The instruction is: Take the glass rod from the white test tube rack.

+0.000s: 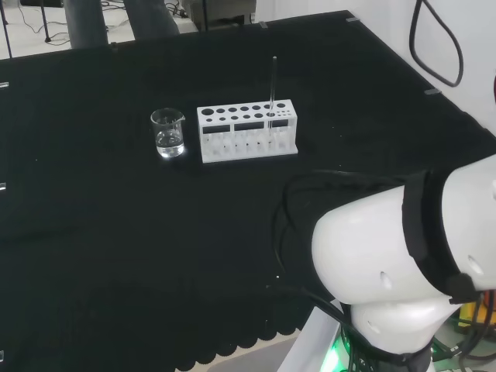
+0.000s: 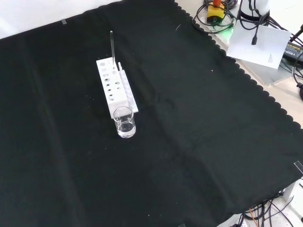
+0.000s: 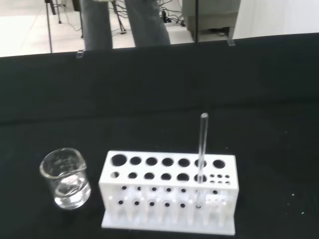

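A white test tube rack (image 1: 246,130) stands on the black cloth, a little beyond the middle in the head view. A clear glass rod (image 1: 272,89) stands upright in a hole near the rack's right end there. In the front view the rack (image 2: 116,88) runs away from the camera and the rod (image 2: 112,45) rises from its far end. The wrist view shows the rack (image 3: 169,191) and the rod (image 3: 202,149) from the side, some distance off.
A small clear glass beaker (image 1: 168,132) with a little clear liquid stands just left of the rack in the head view, nearer than the rack in the front view (image 2: 124,122). The arm's white link (image 1: 403,263) fills the lower right of the head view.
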Available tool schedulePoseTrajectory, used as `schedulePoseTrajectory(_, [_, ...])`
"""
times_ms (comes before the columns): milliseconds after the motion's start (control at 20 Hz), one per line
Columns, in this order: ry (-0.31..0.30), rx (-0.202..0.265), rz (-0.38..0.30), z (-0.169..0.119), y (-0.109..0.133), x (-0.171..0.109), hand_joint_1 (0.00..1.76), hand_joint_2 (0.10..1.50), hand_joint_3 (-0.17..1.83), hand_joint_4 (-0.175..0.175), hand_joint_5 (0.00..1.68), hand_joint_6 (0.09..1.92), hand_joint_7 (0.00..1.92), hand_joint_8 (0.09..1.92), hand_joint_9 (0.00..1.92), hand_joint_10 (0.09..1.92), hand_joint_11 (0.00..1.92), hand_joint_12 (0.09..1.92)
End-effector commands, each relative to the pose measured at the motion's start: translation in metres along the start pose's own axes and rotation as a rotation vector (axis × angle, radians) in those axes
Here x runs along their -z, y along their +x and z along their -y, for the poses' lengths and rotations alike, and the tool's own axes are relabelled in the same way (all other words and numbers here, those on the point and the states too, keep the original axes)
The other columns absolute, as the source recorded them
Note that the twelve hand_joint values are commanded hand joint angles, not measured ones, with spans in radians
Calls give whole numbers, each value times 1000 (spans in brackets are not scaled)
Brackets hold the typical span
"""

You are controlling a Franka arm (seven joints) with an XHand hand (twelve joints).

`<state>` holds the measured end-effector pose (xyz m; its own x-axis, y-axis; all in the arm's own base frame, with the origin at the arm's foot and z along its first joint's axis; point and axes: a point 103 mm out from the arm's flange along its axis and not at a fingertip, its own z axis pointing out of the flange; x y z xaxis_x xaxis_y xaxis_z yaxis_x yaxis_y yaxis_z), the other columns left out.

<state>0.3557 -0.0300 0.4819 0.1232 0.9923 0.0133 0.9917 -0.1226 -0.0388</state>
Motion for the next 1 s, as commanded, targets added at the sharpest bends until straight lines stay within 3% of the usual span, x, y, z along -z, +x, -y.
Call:
schedulePoseTrajectory(50, [2, -47, 6, -30, -27, 0, 725, 854, 564, -175, 200, 87, 53, 979, 159, 964, 73, 1481])
schedulePoseTrajectory(200, [13, -50, -24, -43, -32, -4, 725, 852, 567, -175, 201, 87, 58, 979, 166, 965, 83, 1480])
schedulePoseTrajectory(600, [35, -66, 2, -79, -39, -17, 725, 848, 575, -175, 202, 87, 70, 980, 185, 963, 116, 1474])
schedulePoseTrajectory(1000, [31, -40, 5, -111, -32, -32, 726, 843, 584, -175, 203, 87, 99, 980, 216, 958, 153, 1463])
